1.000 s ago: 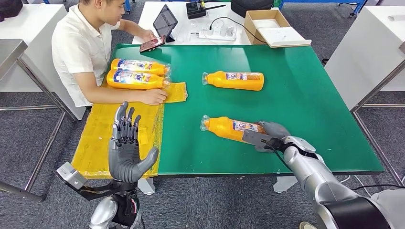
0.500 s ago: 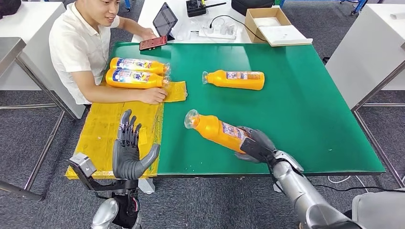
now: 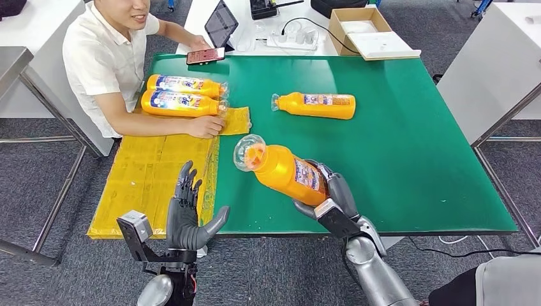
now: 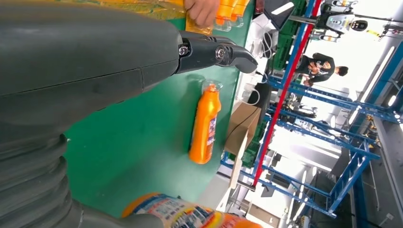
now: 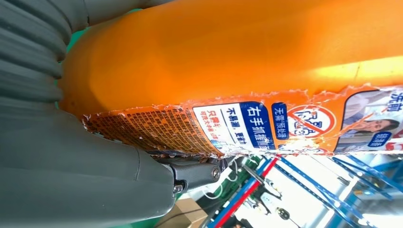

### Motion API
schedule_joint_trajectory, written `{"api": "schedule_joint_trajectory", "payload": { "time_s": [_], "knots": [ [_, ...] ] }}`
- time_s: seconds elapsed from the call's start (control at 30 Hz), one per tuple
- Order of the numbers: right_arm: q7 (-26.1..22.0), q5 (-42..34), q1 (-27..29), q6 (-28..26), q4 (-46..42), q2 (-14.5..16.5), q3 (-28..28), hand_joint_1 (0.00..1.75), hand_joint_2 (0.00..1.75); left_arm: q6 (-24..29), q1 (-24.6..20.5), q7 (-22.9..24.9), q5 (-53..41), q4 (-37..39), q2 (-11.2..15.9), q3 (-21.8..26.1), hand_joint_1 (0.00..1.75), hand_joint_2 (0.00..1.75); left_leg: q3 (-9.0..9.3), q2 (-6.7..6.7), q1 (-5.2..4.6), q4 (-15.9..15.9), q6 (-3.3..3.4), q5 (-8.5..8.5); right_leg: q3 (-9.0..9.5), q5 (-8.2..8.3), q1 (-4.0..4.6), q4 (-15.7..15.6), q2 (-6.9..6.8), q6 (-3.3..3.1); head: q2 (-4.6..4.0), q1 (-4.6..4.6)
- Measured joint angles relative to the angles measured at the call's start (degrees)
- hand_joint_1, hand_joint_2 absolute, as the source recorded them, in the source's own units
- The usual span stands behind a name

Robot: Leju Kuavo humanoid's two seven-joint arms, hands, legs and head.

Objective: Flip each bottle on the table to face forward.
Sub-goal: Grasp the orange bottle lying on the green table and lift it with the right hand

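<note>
Fingers [image 3: 337,189] of our right hand [image 3: 328,197] were wrapped around the base end of an orange bottle [image 3: 284,172], which we held lifted above the green tabletop [image 3: 408,146] near its front edge, tilted, with its clear cap pointing toward ten o'clock. In the right wrist view the thumb pressed against the bottle's plain orange side. Our left hand [image 3: 188,220] was raised in front of the tabletop at about eight o'clock from the held bottle, its fingers spread apart and holding nothing.

A second orange bottle [image 3: 316,106] lay on its side at about one o'clock from the held one, well apart from it, with its cap pointing to nine o'clock. Two more bottles [image 3: 182,94] lay side by side, touching, at the far left of the tabletop, beside a yellow sheet [image 3: 150,175]. A person in a white shirt [image 3: 105,60] sat there, one hand [image 3: 205,127] resting on the sheet just beside those bottles. A phone [image 3: 205,56] lay near the far edge.
</note>
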Motion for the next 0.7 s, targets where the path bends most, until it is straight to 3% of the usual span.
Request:
{"api": "schedule_joint_trajectory", "payload": {
  "time_s": [0.33,0.47,0.7],
  "knots": [
    [-0.7,-0.9,1.5,-0.5,-2.9,0.3,0.0,1.75,1.75,-0.1,0.1,-0.3,-0.5,0.6,0.0,-0.7,0.00,1.75,0.01,0.02,0.01,0.0,0.00,0.01,0.00,0.00,0.01,0.0,0.00,0.00,0.00,0.01],
    [-2.1,-2.4,4.4,-1.4,-4.9,2.1,0.3,1.75,1.75,-1.5,1.0,-1.7,-2.7,0.5,0.4,-1.8,0.00,1.75,-0.03,0.03,0.02,0.0,-0.01,-0.01,-0.04,-0.01,0.01,0.0,0.01,-0.01,0.00,0.00],
    [-2.4,-1.6,6.7,0.6,-2.7,5.4,6.6,1.75,1.75,-7.5,1.6,-1.6,-2.5,0.4,0.8,-3.7,0.00,1.75,-0.09,0.03,0.04,0.0,-0.02,-0.01,-0.11,-0.09,0.02,0.0,0.01,0.01,0.00,0.01]
  ]
}}
